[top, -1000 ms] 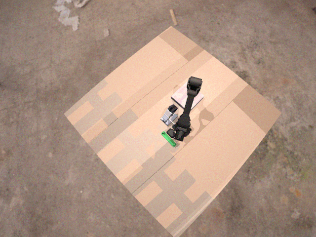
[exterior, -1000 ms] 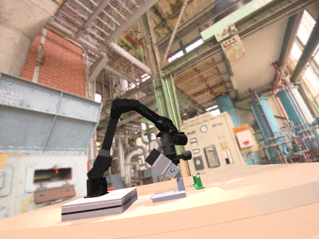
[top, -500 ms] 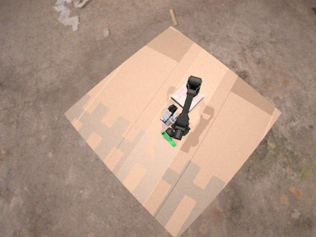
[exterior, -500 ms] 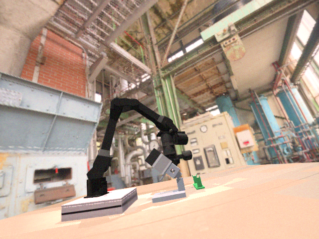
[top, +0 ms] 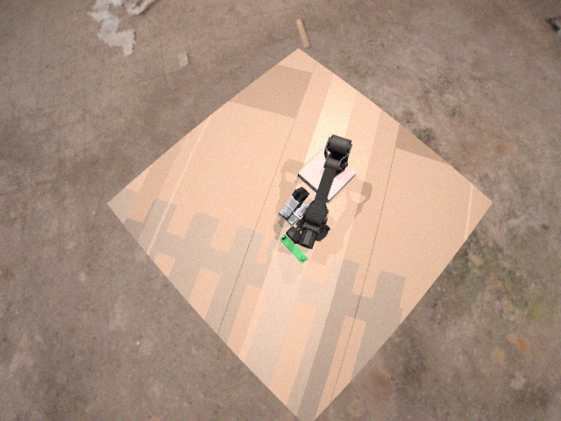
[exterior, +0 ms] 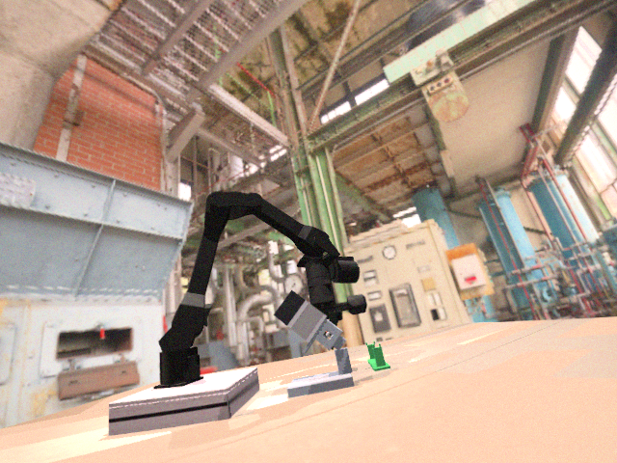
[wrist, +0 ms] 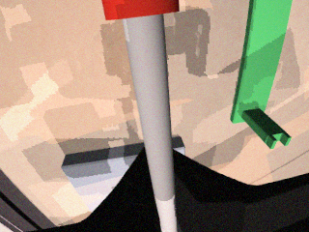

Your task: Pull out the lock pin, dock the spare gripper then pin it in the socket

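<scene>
In an industrial hall of pipes, girders and one red-brick wall, a pale wooden tabletop (top: 253, 181) (exterior: 473, 394) (wrist: 29, 92) carries one black six-joint arm (top: 323, 188) (exterior: 209, 249) on one square base plate (top: 346, 176) (exterior: 244, 383). Its single parallel-jaw gripper (top: 307, 239) (exterior: 335, 316) (wrist: 154, 153) is clamped on one round grey pin with a red head (wrist: 150, 97), out of the socket. Beside it stands one blue-grey mount (exterior: 321, 382) (wrist: 92, 171), bearing one tilted grey block with a black end (top: 294, 203) (exterior: 304, 317). One bright-green bracket with upright prongs (top: 294, 249) (exterior: 378, 360) (wrist: 266, 58) sits near. Panel lettering is unreadable; the pin's ends are cut off in the wrist view.
</scene>
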`<control>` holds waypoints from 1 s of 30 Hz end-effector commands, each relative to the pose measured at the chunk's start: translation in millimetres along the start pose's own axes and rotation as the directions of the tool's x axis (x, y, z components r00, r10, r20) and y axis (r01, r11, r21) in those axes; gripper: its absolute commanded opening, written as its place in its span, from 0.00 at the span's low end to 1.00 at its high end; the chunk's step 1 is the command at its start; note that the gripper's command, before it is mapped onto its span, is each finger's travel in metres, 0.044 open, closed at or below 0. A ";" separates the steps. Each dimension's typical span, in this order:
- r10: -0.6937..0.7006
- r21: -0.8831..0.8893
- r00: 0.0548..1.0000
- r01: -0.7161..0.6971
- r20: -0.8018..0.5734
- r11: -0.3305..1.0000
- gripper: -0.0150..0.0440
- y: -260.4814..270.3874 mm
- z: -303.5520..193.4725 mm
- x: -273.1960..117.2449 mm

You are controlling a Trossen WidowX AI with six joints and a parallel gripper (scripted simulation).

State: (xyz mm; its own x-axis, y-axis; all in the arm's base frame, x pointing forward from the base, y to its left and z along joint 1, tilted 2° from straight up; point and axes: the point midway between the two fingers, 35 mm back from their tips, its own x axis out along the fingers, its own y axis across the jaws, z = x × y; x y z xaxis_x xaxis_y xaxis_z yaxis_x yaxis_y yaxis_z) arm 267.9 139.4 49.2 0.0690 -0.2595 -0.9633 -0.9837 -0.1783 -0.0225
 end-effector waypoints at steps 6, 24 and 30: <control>0.001 -0.001 1.000 -0.001 0.004 1.000 0.25 -0.3 -6.3 0.9; 0.008 -0.003 1.000 -0.008 0.004 1.000 0.25 -0.2 -18.4 4.2; 0.011 -0.004 1.000 -0.011 0.004 1.000 0.25 -0.2 -21.9 5.1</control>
State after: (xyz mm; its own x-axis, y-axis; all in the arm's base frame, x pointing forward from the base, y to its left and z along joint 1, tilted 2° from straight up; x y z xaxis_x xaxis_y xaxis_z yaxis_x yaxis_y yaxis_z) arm 271.3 119.6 49.3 0.0564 -0.2610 -0.9637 -0.9839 -0.1782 -0.0093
